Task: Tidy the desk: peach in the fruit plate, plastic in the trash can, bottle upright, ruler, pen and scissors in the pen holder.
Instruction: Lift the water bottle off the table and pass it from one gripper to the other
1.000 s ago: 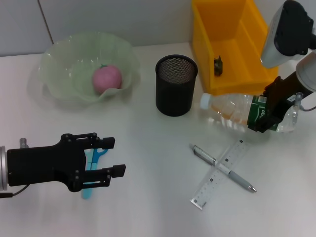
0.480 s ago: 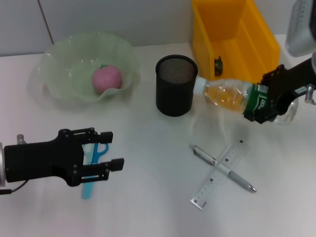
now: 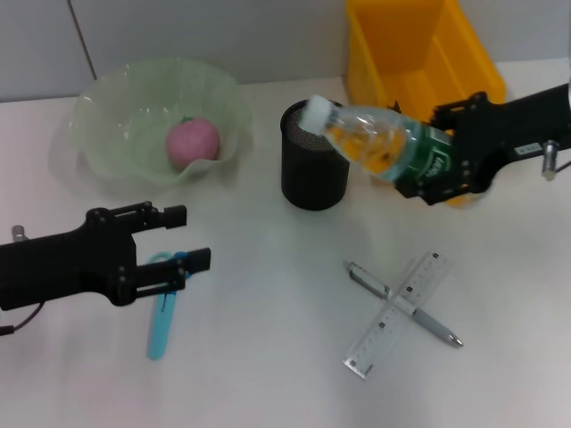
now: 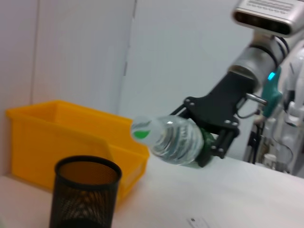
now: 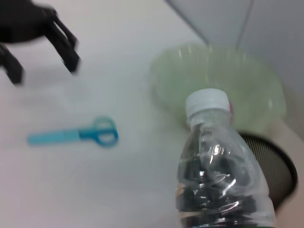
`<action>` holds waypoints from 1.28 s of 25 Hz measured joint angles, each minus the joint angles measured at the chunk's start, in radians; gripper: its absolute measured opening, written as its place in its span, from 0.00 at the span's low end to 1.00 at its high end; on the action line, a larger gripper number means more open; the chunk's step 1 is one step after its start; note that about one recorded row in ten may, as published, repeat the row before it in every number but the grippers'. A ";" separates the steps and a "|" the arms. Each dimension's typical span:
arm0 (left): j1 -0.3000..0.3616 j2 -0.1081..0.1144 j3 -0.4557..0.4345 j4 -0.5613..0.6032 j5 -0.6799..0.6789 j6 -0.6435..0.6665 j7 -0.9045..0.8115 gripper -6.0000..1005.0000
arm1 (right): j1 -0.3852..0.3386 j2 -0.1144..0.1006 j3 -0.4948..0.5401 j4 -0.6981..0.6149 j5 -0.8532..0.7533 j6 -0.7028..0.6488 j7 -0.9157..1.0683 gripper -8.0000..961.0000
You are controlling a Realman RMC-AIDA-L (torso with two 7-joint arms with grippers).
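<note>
My right gripper is shut on the clear bottle, held tilted in the air with its white cap over the black mesh pen holder. The same bottle and bottle appear in both wrist views. The pink peach lies in the green fruit plate. Blue scissors lie on the desk just beside my open left gripper. The pen lies crossed over the clear ruler. A dark bit, perhaps the plastic, sits in the yellow trash can.
The white desk runs to a grey wall behind. The pen holder stands in front of the yellow bin in the left wrist view. The scissors and fruit plate show in the right wrist view.
My right gripper has lifted the bottle off the desk and swung it left and up, its cap now above the pen holder. My left arm has drawn back to the left, uncovering the scissors.
</note>
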 joint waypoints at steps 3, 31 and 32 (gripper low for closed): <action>-0.002 -0.005 -0.032 -0.010 -0.010 0.001 0.000 0.79 | -0.015 0.006 0.006 0.035 0.100 0.012 -0.055 0.81; -0.085 -0.010 -0.121 -0.382 -0.344 0.059 0.187 0.80 | 0.072 0.030 0.000 0.747 0.609 0.102 -0.559 0.81; -0.087 -0.010 -0.121 -0.391 -0.345 0.059 0.192 0.80 | 0.073 0.030 0.000 0.756 0.611 0.101 -0.565 0.81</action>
